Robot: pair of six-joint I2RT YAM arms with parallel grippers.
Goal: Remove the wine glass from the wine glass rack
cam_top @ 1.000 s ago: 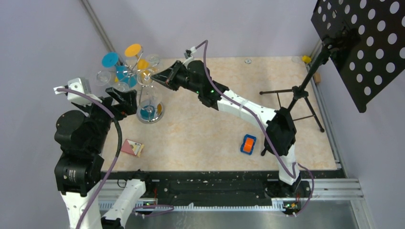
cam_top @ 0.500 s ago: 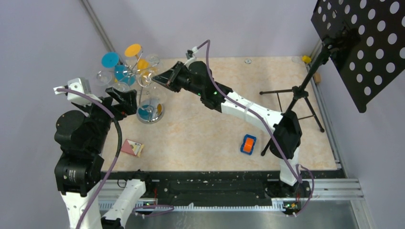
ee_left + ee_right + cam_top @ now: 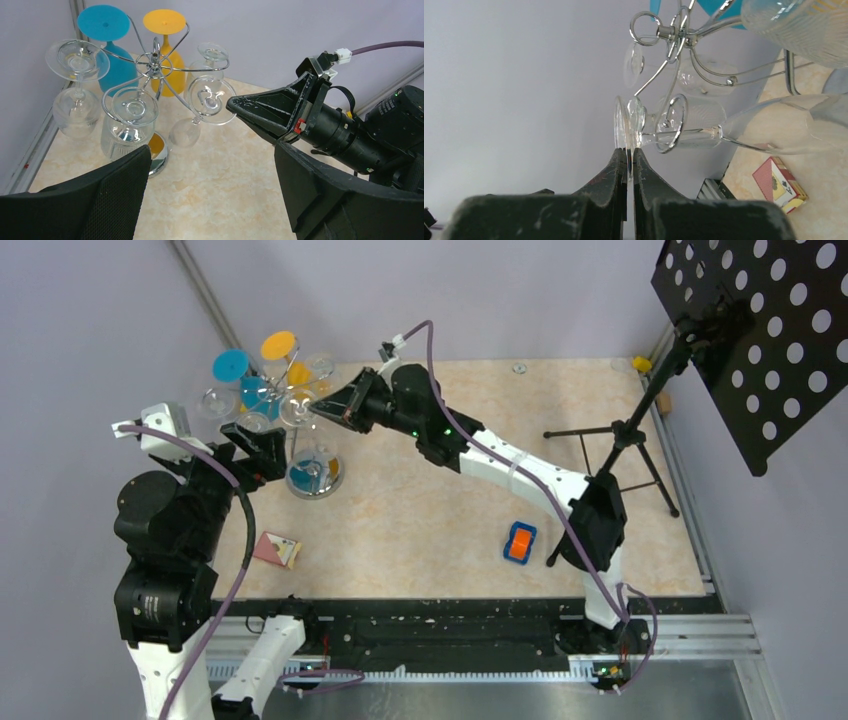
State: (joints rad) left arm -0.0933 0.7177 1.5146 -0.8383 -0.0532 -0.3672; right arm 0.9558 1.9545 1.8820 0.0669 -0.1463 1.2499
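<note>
The silver wire wine glass rack (image 3: 156, 60) stands at the table's far left on a round chrome base (image 3: 313, 475). It also shows in the right wrist view (image 3: 674, 35). Several glasses hang upside down from it, among them a blue one (image 3: 105, 22) and an orange one (image 3: 164, 22). My right gripper (image 3: 628, 159) is shut on the rim of a clear wine glass's foot (image 3: 624, 122). That glass's stem still runs through a spiral arm of the rack (image 3: 676, 122). The same glass (image 3: 210, 100) touches my right gripper's tip (image 3: 235, 104). My left gripper (image 3: 212, 200) is open and empty, in front of the rack.
A black tripod stand (image 3: 625, 435) with a perforated black panel (image 3: 760, 330) stands at the right. An orange and blue toy car (image 3: 519, 542) lies near the right arm. A card box (image 3: 275, 550) lies at the front left. The wall is close behind the rack.
My right arm's elbow has swung a little to the right and its gripper has shifted slightly at the rack, still pinching the glass foot. The left arm has not moved.
</note>
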